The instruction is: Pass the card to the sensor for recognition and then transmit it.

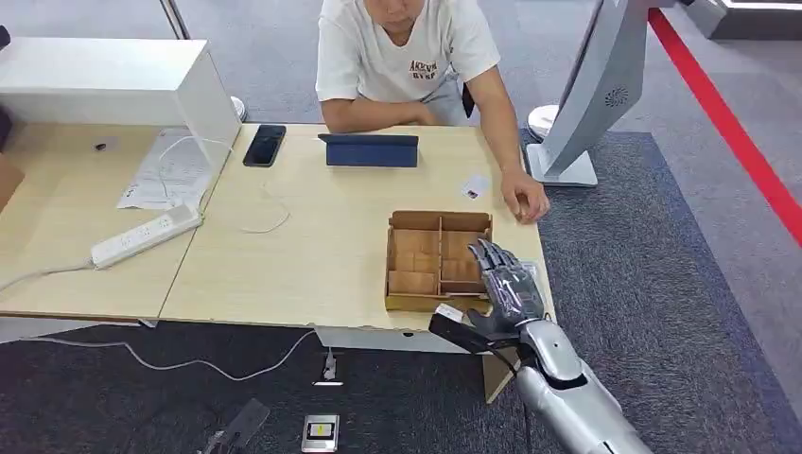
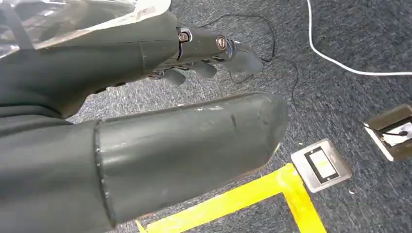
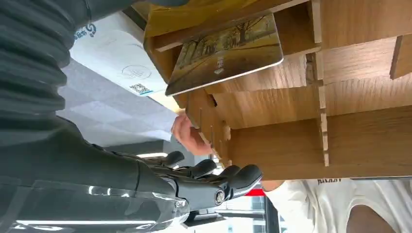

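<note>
My right hand (image 1: 506, 284) sits in the lower right of the head view, fingers spread and holding nothing, over the near right corner of the wooden tray (image 1: 413, 248). The card (image 3: 228, 51) lies tilted in a tray compartment just beside my thumb, its long axis running along the tray's near wall. My left hand (image 2: 204, 53) hangs over the carpet, fingers apart and empty, so the right is plainly nearer. A person's hand (image 1: 523, 197) rests beyond the tray.

Phone (image 1: 264, 145), power strip (image 1: 146, 235), tablet (image 1: 369, 150).
</note>
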`<state>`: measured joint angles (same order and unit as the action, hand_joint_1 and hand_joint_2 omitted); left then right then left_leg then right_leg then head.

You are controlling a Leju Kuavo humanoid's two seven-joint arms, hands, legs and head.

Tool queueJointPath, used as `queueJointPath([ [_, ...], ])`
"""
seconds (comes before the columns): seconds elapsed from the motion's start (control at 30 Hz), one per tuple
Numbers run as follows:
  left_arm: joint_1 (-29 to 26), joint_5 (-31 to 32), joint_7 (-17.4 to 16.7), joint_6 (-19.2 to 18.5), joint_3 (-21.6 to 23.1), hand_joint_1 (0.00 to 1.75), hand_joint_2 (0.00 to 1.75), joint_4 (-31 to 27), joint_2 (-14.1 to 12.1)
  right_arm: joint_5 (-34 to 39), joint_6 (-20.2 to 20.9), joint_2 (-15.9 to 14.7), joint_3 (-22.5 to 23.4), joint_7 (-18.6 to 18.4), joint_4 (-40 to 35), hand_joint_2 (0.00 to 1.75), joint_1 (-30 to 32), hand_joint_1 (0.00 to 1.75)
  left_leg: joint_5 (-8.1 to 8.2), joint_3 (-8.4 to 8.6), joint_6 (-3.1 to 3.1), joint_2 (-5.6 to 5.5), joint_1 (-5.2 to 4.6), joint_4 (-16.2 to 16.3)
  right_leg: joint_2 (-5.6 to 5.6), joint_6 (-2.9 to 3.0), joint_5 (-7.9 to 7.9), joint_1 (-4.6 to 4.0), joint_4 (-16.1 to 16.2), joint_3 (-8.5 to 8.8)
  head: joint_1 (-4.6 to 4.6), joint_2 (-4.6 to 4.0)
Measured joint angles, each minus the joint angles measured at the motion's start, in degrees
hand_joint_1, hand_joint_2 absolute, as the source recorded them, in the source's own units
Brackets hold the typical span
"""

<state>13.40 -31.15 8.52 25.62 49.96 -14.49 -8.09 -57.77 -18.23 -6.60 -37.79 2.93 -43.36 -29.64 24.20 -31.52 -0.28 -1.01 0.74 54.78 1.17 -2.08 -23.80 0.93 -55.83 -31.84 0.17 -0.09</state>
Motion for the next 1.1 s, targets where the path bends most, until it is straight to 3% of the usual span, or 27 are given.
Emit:
queueJointPath([
  [0.1,0.0,0.0,0.0,0.0,0.0,0.00,0.00,0.0,0.0,0.0,0.0,0.1,0.0,0.0,0.0,1.75,0.0,0.00,0.00,0.00,0.00,0.00,0.00,0.0,0.00,0.00,0.00,0.00,0.0,0.00,-0.02,0.00],
  [0.13,0.0,0.0,0.0,0.0,0.0,0.00,0.00,0.0,0.0,0.0,0.1,0.1,0.0,0.0,0.0,1.75,0.0,1.45,0.00,0.00,0.00,0.00,0.00,0.0,0.00,0.00,0.00,0.00,0.0,0.00,-0.02,0.00],
  [0.2,0.0,0.0,0.0,0.0,0.0,0.00,0.00,0.0,0.0,0.0,0.4,0.2,0.0,0.0,0.0,1.75,0.0,1.75,0.00,0.00,0.00,0.00,0.00,0.0,0.00,0.00,0.00,0.00,0.0,0.00,-0.02,0.00],
  [0.97,-0.1,0.0,0.1,0.3,0.0,0.00,0.00,0.0,0.0,1.4,2.1,0.4,0.0,-0.2,0.3,1.75,-0.1,1.75,0.00,0.00,0.00,0.00,0.00,0.0,0.00,0.00,0.00,0.00,0.0,0.00,0.00,0.00],
  [1.1,0.2,1.0,-1.1,-0.5,0.0,0.00,0.00,0.0,-0.1,1.6,2.0,0.7,0.0,-0.2,0.3,1.75,-0.3,1.75,0.00,0.00,0.00,0.00,0.00,0.0,0.00,0.00,0.00,0.00,0.0,0.00,-0.02,0.00],
])
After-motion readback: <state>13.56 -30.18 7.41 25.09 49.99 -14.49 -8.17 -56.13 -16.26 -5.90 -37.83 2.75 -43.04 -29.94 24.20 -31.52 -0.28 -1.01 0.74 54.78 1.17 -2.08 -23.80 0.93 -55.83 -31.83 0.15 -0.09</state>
